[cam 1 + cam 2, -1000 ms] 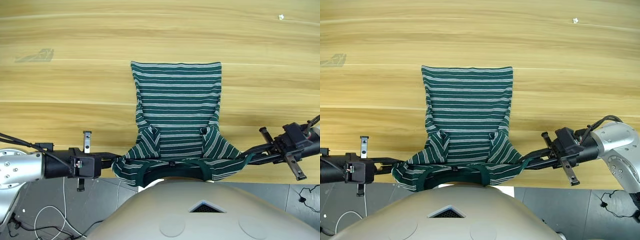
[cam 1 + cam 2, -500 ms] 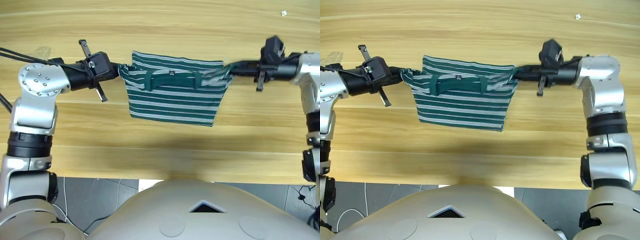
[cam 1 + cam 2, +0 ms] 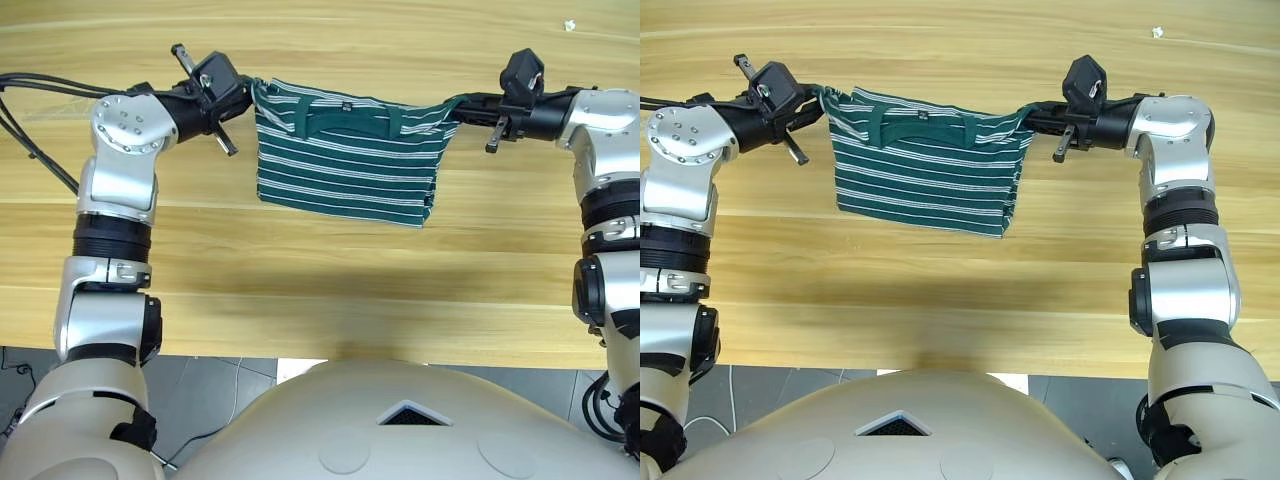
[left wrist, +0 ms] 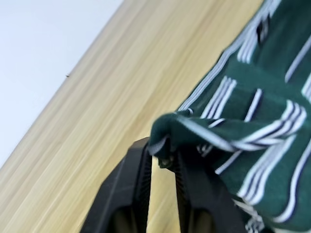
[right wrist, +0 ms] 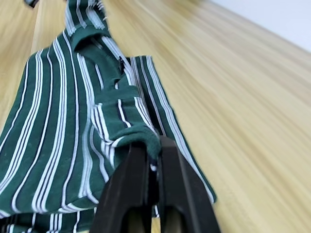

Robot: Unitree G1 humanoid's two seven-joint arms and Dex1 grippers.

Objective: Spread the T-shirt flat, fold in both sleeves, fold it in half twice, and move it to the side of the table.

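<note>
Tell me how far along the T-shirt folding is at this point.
Done: the T-shirt is a narrow strip with no sleeve sticking out, so the spreading and sleeve folds look finished. In hand: the left gripper and right gripper pinch its collar-end corners, holding it doubled over the far part of the table, apparently mid first half fold. Left: lay it down, fold in half again, move it aside.

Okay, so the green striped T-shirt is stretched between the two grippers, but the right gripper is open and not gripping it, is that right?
Not quite. The right gripper is shut on the T-shirt: the right wrist view shows a fold of fabric pinched between its fingers. The rest holds: the T-shirt hangs stretched between it and the left gripper.
</note>
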